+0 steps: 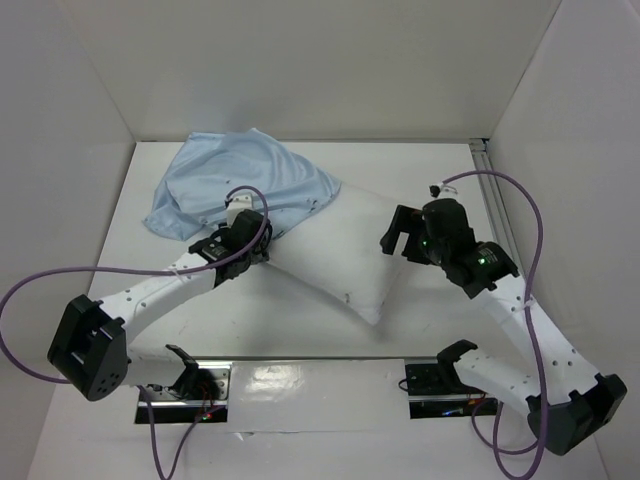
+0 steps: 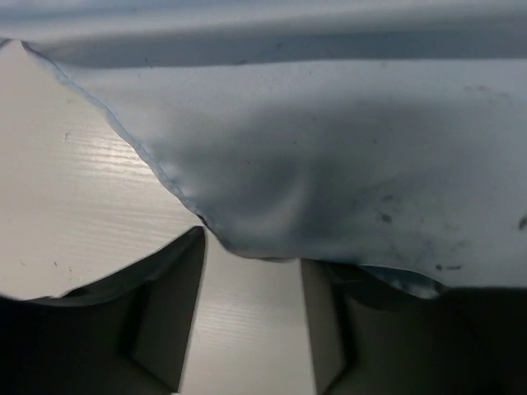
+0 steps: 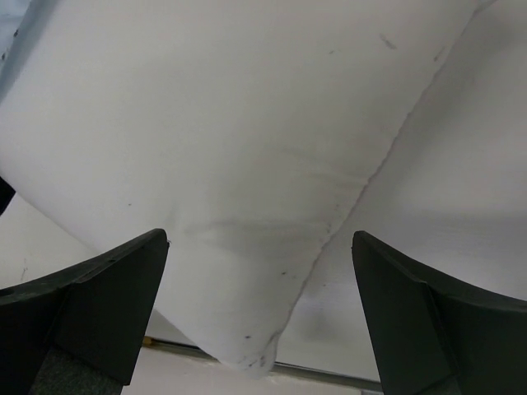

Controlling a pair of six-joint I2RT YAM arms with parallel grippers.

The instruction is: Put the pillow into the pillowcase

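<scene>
Pillow (image 1: 352,255): lying diagonally, far end sitting under pillowcase (image 1: 235,180).
Left gripper (image 2: 251,276): jaws standing apart at hem, maybe touching.
Right gripper (image 3: 260,247): gaping above pillow's right side.

- A robotics lab cell: plain white walls (image 1: 300,60) box in a white table (image 1: 430,170).
- Left arm (image 1: 150,290) and right arm (image 1: 540,335) bolted at its edge, trailing purple cables (image 1: 100,269).

White table (image 1: 300,332) carries the pillow (image 1: 340,250), its far end seemingly inside the pillowcase (image 1: 250,175).
</scene>
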